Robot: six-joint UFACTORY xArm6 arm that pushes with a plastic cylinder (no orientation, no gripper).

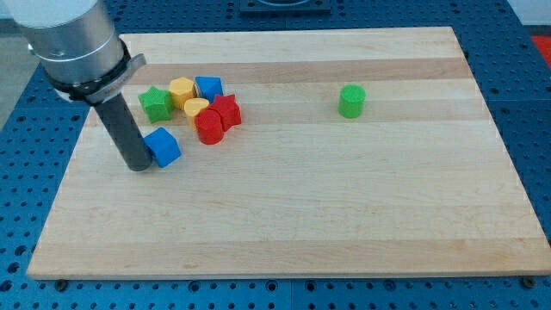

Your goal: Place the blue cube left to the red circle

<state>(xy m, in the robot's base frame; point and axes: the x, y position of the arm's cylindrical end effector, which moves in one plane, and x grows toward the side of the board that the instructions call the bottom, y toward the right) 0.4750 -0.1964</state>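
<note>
Pale wooden board point(362, 215) fills most of the view over a blue perforated bench, and most of it lies bare toward its right and bottom edges. Toward the top-left corner sits a cluster: green star point(155, 103), yellow hexagon-like block point(182, 89), a second blue block point(208, 87), yellow heart point(196, 107), red star-like block point(227, 110), all touching or nearly so, with the red circle point(209, 126) at its lower edge. A green cylinder point(351, 101) stands well apart, nearer the top-right. The blue cube point(163, 146) lies near the left edge, just below-left of the red circle. My tip point(139, 165) has no jaws and holds nothing; it seems to touch the cube's left face. Likely light, rigid, easily twisted: push through its centre. The green star crowds the target spot.
</note>
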